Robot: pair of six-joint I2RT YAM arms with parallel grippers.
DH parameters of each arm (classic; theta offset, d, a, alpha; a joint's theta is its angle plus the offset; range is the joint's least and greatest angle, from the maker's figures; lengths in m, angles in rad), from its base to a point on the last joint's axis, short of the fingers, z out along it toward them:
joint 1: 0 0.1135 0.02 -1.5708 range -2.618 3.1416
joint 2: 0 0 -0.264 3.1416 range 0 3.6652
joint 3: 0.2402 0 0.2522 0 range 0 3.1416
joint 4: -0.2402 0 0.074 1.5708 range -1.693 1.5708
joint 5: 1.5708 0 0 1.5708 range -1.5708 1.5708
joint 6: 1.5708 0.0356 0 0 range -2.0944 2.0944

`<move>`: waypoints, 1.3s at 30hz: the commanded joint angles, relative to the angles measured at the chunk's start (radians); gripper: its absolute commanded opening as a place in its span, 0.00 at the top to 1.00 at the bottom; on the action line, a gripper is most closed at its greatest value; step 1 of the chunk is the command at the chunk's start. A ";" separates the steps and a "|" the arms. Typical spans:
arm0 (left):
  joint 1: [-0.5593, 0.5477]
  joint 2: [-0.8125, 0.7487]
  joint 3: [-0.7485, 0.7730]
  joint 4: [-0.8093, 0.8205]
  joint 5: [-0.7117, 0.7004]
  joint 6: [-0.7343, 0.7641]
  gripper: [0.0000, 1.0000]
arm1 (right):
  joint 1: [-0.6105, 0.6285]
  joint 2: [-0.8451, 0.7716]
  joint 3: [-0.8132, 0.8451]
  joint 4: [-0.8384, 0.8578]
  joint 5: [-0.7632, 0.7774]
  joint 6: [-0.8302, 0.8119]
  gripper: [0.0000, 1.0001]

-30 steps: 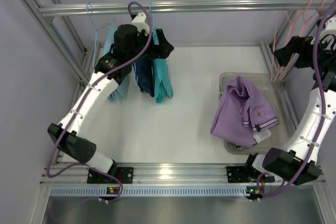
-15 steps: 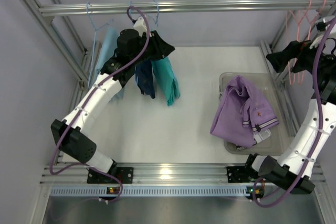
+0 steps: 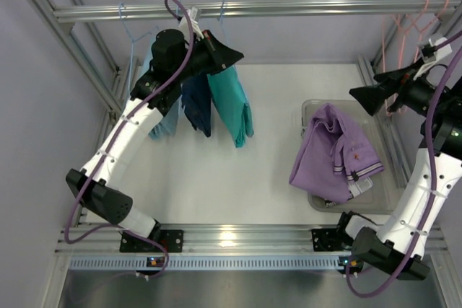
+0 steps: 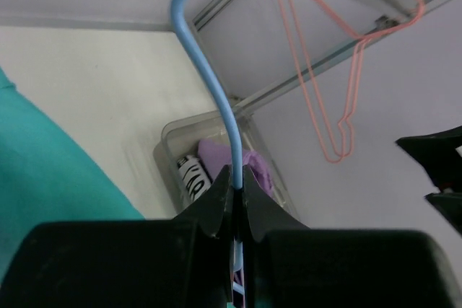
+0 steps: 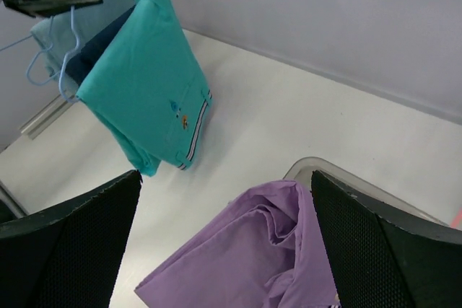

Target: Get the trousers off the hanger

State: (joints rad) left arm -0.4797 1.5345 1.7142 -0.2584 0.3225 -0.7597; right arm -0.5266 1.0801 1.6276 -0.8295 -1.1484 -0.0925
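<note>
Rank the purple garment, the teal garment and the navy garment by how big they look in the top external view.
1. purple garment, lying in the bin: clearly largest.
2. teal garment. It hangs, so it may be nearer the camera.
3. navy garment, smallest, but partly covered by the teal one.

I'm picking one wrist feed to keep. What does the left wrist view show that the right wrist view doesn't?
Only left wrist: a close view of the left gripper clamped on the blue hanger wire, and the pink hangers. Only right wrist: the navy garment and pale-blue garment. Both: the teal garment and the purple garment in the bin.
</note>
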 commanded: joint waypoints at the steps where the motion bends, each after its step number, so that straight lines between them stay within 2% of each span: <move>1: -0.003 -0.030 0.119 0.176 0.032 -0.052 1.00 | 0.052 -0.014 -0.002 0.067 -0.057 -0.085 0.01; 4: -0.014 -0.022 0.156 0.186 0.039 -0.070 1.00 | 0.157 -0.013 -0.003 0.017 0.031 -0.180 0.01; 9: -0.031 -0.014 0.188 0.206 0.049 -0.118 1.00 | 0.440 -0.037 -0.102 -0.002 0.212 -0.291 0.01; 11: -0.033 -0.014 0.190 0.212 0.052 -0.138 1.00 | 0.589 -0.051 -0.158 0.048 0.280 -0.296 0.01; 13: -0.033 -0.011 0.186 0.232 0.058 -0.171 1.00 | 0.672 -0.071 -0.246 0.098 0.352 -0.282 0.00; 16: -0.033 -0.013 0.179 0.248 0.069 -0.213 1.00 | 0.844 -0.114 -0.393 0.255 0.433 -0.234 0.00; 17: -0.034 -0.013 0.179 0.249 0.075 -0.222 1.00 | 0.867 -0.152 -0.435 0.376 0.450 -0.219 0.01; 20: -0.033 -0.007 0.183 0.295 0.085 -0.257 1.00 | 0.939 -0.219 -0.609 0.565 0.530 -0.153 0.01; 21: -0.033 -0.004 0.183 0.298 0.092 -0.271 1.00 | 0.956 -0.233 -0.682 0.675 0.580 -0.138 0.00; 24: -0.033 -0.001 0.190 0.308 0.105 -0.291 1.00 | 0.991 -0.241 -0.765 0.798 0.637 -0.139 0.01; 30: -0.033 0.010 0.193 0.334 0.122 -0.325 1.00 | 1.022 -0.171 -0.842 0.891 0.630 -0.188 0.01; 35: -0.033 0.024 0.222 0.337 0.130 -0.332 1.00 | 1.103 -0.111 -0.899 0.971 0.667 -0.233 0.01; 39: -0.033 0.027 0.236 0.335 0.136 -0.340 1.00 | 1.114 -0.060 -0.920 1.055 0.696 -0.191 0.01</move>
State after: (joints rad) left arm -0.5129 1.5967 1.8503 -0.2016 0.4465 -1.1038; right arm 0.5652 0.9955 0.7136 0.0452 -0.4808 -0.2836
